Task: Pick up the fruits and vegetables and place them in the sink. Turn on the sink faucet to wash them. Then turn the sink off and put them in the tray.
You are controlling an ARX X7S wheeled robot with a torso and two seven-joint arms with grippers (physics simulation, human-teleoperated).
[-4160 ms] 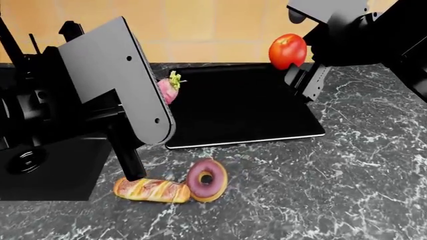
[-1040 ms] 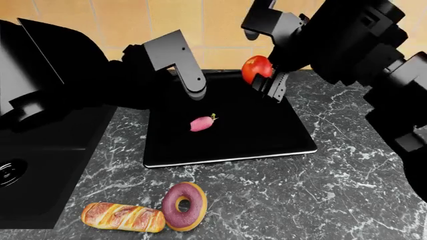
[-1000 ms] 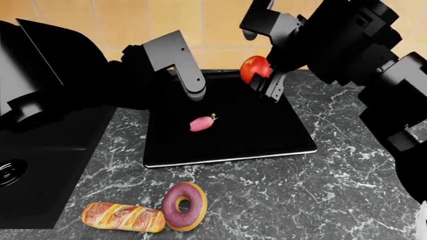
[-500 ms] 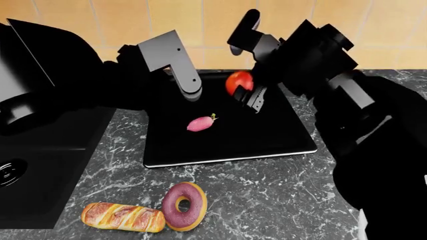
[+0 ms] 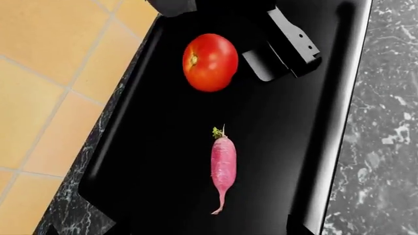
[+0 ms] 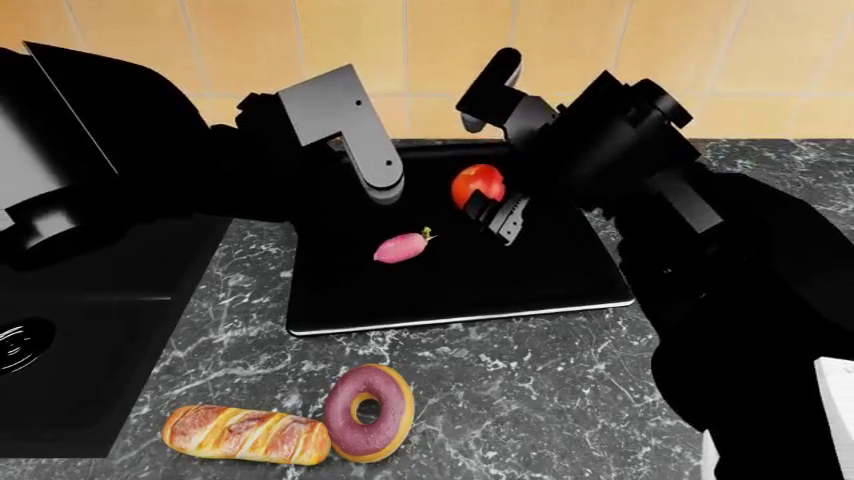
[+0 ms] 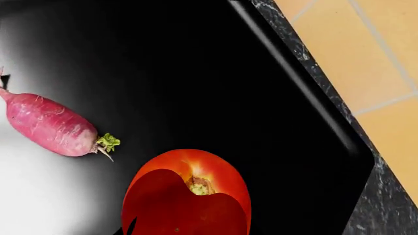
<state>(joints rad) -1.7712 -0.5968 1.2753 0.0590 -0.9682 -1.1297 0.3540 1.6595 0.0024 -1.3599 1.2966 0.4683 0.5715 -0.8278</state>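
The red tomato (image 6: 478, 186) hangs just above the back of the flat black tray (image 6: 534, 280), gripped by my right gripper (image 6: 489, 198). It shows at the bottom of the right wrist view (image 7: 189, 191). The pink radish (image 6: 403, 246) lies loose on the tray, left of and nearer than the tomato, and shows in both wrist views (image 5: 222, 164) (image 7: 49, 125). My left gripper (image 6: 378, 185) hovers open and empty over the tray's back left, above the radish. The black sink (image 6: 80, 330) is at the left. The faucet is out of view.
A glazed bread roll (image 6: 244, 434) and a purple-frosted donut (image 6: 368, 412) lie on the grey marbled counter (image 6: 561, 380) in front of the tray. A tiled wall (image 6: 400, 50) runs behind the tray. My right arm fills the right side.
My right gripper has carried the tomato left and down, lower over the tray and closer to the radish. The radish and my left gripper have stayed put.
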